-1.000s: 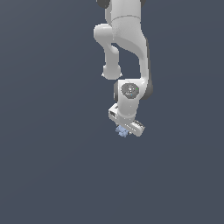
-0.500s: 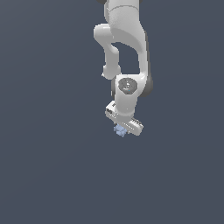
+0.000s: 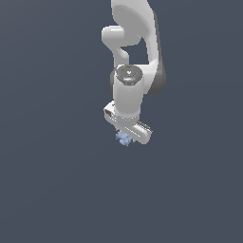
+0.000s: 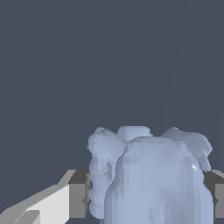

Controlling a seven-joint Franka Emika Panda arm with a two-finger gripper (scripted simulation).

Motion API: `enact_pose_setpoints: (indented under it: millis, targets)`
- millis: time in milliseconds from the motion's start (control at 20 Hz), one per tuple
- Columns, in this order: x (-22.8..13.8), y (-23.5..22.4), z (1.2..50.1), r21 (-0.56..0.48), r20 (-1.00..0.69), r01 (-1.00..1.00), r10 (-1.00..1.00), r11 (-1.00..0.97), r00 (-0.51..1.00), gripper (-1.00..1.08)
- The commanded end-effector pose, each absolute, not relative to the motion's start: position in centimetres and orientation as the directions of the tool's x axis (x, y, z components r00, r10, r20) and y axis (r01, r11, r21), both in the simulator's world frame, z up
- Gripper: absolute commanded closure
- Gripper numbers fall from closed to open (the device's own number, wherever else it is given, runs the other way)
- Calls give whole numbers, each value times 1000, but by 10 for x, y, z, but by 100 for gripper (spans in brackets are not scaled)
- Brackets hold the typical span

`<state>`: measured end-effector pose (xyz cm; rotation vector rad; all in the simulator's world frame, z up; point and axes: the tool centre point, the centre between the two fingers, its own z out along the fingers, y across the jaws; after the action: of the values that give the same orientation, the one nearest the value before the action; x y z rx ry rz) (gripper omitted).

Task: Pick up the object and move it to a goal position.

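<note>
Object, a tiny pale blue lumpy blocky piece (image 3: 124, 138), sits under the white hand (image 3: 126, 136) of the white Panda arm (image 3: 135, 57), against a plain dark grey-blue background. Wrist view: piece (image 4: 151, 179) fills the gap between the two fingers (image 4: 78, 194), dark pads pressed on both its sides. Hand is closed on the piece. Cannot tell whether it touches any surface.

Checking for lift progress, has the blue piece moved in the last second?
Barely: the blue piece, clamped in the tool, sits slightly higher against the frame edge.
</note>
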<state>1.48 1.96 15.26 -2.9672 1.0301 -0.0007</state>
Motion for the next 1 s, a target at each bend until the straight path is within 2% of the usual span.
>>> enact_pose_setpoints:
  millis: [0,500,950]
  targets:
    - [23,9,177,-1,0,-620,-620,-785,785,108]
    - [58,-31,268,0,0,-620,-620,-785,785,108]
    - [82,-56,326,0,0,-620,-620,-785,785,108]
